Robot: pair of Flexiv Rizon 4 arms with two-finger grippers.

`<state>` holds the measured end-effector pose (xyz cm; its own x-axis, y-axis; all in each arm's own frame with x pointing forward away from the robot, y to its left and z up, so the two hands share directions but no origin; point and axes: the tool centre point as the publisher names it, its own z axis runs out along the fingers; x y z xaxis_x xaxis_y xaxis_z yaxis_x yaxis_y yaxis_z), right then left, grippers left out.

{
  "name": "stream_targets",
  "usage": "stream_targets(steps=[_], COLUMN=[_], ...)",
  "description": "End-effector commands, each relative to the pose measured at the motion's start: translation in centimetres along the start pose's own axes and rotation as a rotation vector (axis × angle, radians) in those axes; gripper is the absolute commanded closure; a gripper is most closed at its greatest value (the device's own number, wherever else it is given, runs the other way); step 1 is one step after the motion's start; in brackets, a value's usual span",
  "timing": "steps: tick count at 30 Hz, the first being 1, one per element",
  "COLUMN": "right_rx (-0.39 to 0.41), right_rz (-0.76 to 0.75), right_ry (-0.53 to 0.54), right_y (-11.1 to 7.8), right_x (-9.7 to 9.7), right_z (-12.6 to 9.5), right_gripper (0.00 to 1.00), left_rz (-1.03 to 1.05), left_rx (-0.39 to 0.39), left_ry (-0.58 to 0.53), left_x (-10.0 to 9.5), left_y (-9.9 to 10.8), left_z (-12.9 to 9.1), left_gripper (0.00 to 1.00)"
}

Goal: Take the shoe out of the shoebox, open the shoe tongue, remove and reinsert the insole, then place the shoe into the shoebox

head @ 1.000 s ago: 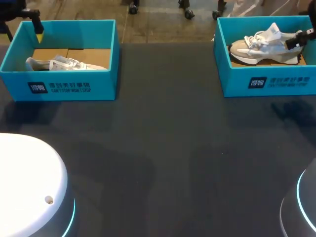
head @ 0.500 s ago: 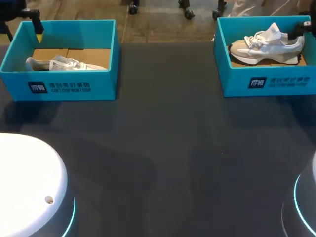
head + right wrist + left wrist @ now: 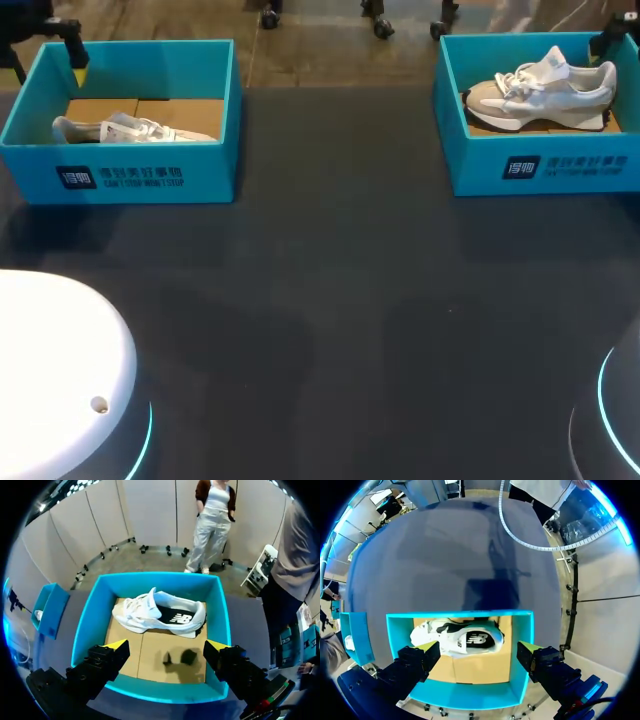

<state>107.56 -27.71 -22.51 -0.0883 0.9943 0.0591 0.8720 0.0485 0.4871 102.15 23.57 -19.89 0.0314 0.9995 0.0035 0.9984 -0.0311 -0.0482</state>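
Hanging over the right box point(image 3: 540, 170), at its far right corner, the right gripper point(image 3: 167, 645) has its fingers spread wide with nothing between them; neither yellow tip touches the shoe or the box walls. In the right wrist view the tips sit above the wall of the right box nearest the gripper, and two small dark shadows fall on the tan cardboard floor just ahead of them.

The shoe point(image 3: 545, 90), beige and white with white laces, lies inside the right box, along its far wall when seen from the head view. Its toe points toward the box's left wall and its heel is near the right wall. In the right wrist view the shoe is ahead of the gripper, well apart from the fingers, with bare floor between them.

The right box stands at the far right of the dark table point(image 3: 330, 300). Well apart from it, across the table to its left, stands the left box point(image 3: 130, 175), of the same blue, with a white shoe point(image 3: 130, 130) on its floor. The left gripper point(image 3: 479, 650) hangs over that box's far left corner, farthest from the right box, fingers likewise wide and holding nothing.
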Motion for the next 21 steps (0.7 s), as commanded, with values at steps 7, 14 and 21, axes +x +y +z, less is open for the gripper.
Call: stream_targets(steps=[7,14,21], right_rx=[0.176,0.255,0.324], right_rz=[0.046,0.069,0.099], right_ry=[-0.052,-0.064,-0.069], right_y=[2.5,2.9,3.0], right_x=[-1.8,-2.6,-2.9], right_z=[2.3,2.8,4.0], right_gripper=[0.00,0.00,0.00], left_rz=[0.001,0.001,0.001], left_rx=[-0.005,-0.005,-0.005], left_ry=[0.001,0.001,0.001], left_x=[0.0,0.0,0.0], left_y=[-0.2,-0.2,-0.2], left_z=[0.0,0.0,0.0], left_gripper=[0.00,0.00,0.00])
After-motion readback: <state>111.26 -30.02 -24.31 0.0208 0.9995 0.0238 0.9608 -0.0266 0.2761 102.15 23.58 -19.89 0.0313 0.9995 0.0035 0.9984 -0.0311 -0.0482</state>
